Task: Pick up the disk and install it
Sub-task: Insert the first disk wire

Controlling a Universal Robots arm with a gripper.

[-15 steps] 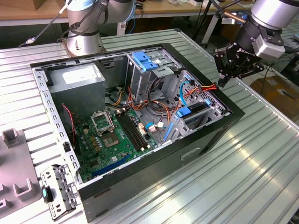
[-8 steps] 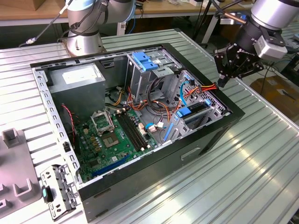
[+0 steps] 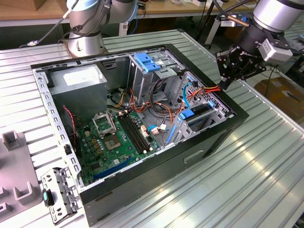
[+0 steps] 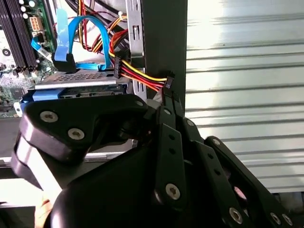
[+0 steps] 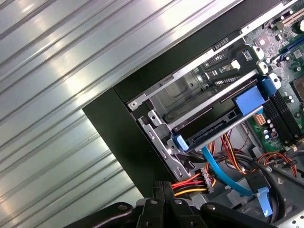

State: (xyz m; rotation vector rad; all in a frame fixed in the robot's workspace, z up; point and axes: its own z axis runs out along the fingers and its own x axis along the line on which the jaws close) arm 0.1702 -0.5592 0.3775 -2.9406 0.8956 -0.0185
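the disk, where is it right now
The disk sits in the drive bay at the computer case's corner toward the exterior view's right, next to the red-and-yellow power cable.

Ribbed silver metal tabletop point(image 3: 247, 161) streaked with bright reflected light, wooden workbench point(image 3: 28, 12) beyond its far edge, dark cables point(image 3: 204, 19) hanging below, brown cardboard point(image 3: 285, 90) past its edge at the exterior view's right.
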